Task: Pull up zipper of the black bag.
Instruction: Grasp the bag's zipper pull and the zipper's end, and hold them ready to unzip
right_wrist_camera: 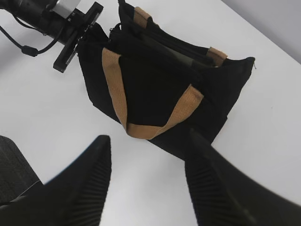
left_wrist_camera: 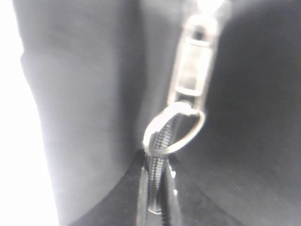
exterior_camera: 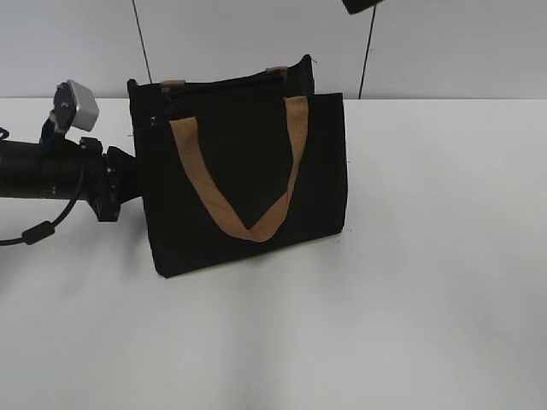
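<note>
The black bag (exterior_camera: pixel 244 184) stands upright on the white table, its tan handle hanging in a V on the front. It also shows in the right wrist view (right_wrist_camera: pixel 155 89). The silver zipper (left_wrist_camera: pixel 190 70) with its ring tab (left_wrist_camera: pixel 174 129) fills the left wrist view, blurred. My left gripper (left_wrist_camera: pixel 159 165) is at the bag's left end (exterior_camera: pixel 137 184), its jaws close together on the black zip track just below the ring. My right gripper (right_wrist_camera: pixel 148 141) is open and empty, high above the table in front of the bag. Only its tip shows at the top of the exterior view (exterior_camera: pixel 367 4).
The white table (exterior_camera: pixel 427 256) spreads round the bag. The left arm (exterior_camera: pixel 51 166) with its cable lies level along the table's left side. A pale wall with dark seams stands behind.
</note>
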